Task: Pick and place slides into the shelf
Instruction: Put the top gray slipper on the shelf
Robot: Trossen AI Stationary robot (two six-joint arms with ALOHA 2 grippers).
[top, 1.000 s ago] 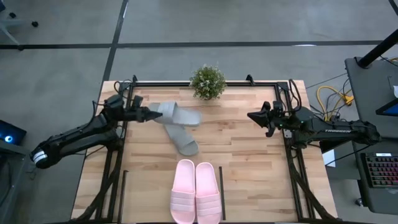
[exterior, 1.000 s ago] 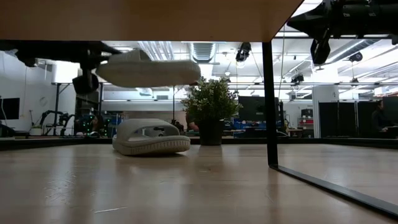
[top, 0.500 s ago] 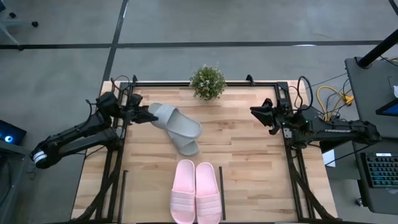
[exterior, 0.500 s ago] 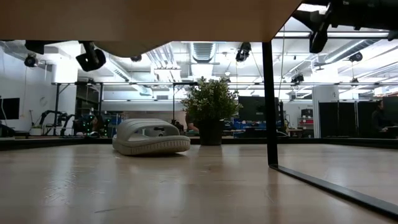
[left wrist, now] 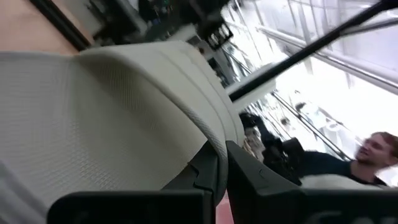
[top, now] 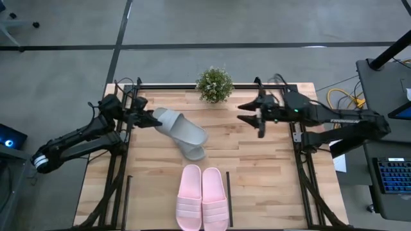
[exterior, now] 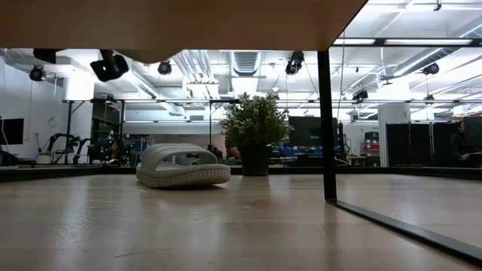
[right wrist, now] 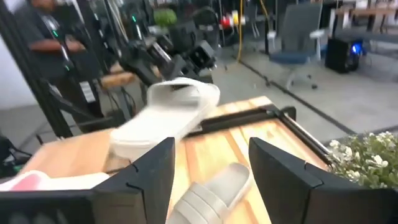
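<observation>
Your left gripper (top: pixel 149 117) is clenched on the toe end of one grey-green slide (top: pixel 183 126) and holds it in the air over the far left part of the table (top: pixel 257 173), so it can be carried toward the shelf (exterior: pixel 325 124). The second grey-green slide (exterior: pixel 183 165) lies on the wood just under it, partly covered in the high view. The pale pink pair (top: pixel 202 197) stands side by side at the near edge, probably already in its bay. Your right gripper (top: pixel 247 114) has its fingers spread and holds nothing; it hovers near the plant (top: pixel 214 84), facing the grey-green slides.
</observation>
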